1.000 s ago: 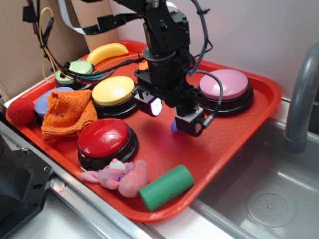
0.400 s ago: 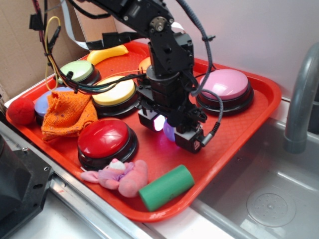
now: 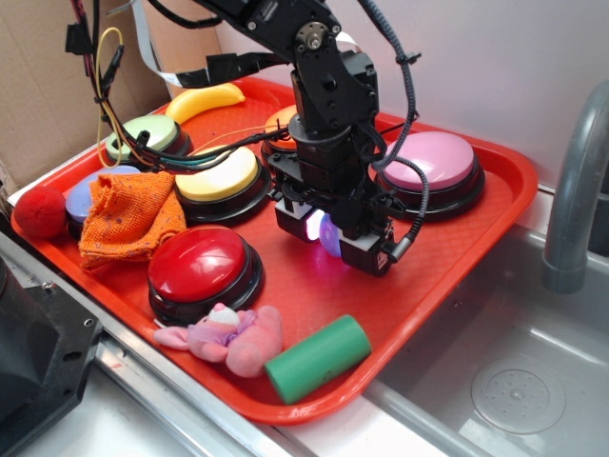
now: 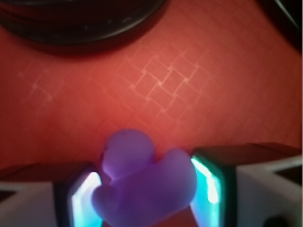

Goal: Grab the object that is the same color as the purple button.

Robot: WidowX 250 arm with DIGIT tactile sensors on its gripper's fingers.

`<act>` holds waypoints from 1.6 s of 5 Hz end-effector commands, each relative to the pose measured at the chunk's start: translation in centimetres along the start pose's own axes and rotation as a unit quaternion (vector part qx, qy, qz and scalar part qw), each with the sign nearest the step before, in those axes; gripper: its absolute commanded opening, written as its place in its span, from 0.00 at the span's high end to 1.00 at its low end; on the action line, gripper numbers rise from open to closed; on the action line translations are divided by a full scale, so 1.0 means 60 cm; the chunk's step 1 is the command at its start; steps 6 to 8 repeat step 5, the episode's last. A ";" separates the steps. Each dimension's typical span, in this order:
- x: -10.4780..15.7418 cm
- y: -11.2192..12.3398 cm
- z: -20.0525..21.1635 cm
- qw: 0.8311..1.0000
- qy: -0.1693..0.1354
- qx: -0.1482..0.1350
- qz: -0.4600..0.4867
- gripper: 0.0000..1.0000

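Purple object (image 4: 142, 182) sits btwn the gripper (image 3: 324, 231) jaws, at the red tray (image 3: 447, 262) mid-area, right of the red button (image 3: 202, 262) and in front of the pink button (image 3: 430, 162). Wrist view: rounded glossy violet body w/ a bump on top, blurry; both lit pads (image 4: 87, 194) sit right against its sides, so jaws are closed onto it. Can't tell if it's lifted or still resting on tray. Exterior view: only a sliver of the purple shows (image 3: 328, 231) under the black arm.

Around it on tray: yellow button (image 3: 219, 174) behind-left of gripper, green button (image 3: 147, 133) further back-left, yellow banana (image 3: 205, 98) at the back edge. Orange cloth (image 3: 128, 217) bunched at left, draped partly over a blue-ish button (image 3: 81, 193); red ball (image 3: 39, 210) at tray's left rim. Front edge: pink/lilac plush toy (image 3: 226, 335) touching the green cylinder (image 3: 317, 357), which lies on its side.

Off tray: metal sink (image 3: 519, 381) at right w/ grey faucet (image 3: 574, 181). Cardboard (image 3: 38, 105) behind at left.
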State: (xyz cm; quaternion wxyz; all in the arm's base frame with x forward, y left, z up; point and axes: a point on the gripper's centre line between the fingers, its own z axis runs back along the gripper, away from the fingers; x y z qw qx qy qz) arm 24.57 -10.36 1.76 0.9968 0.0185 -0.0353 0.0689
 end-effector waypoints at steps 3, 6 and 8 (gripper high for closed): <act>0.008 0.134 0.252 0.999 -0.002 -0.038 0.038 1.00; 0.018 0.162 0.294 0.997 -0.023 -0.029 0.062 1.00; 0.018 0.162 0.294 0.997 -0.023 -0.029 0.062 1.00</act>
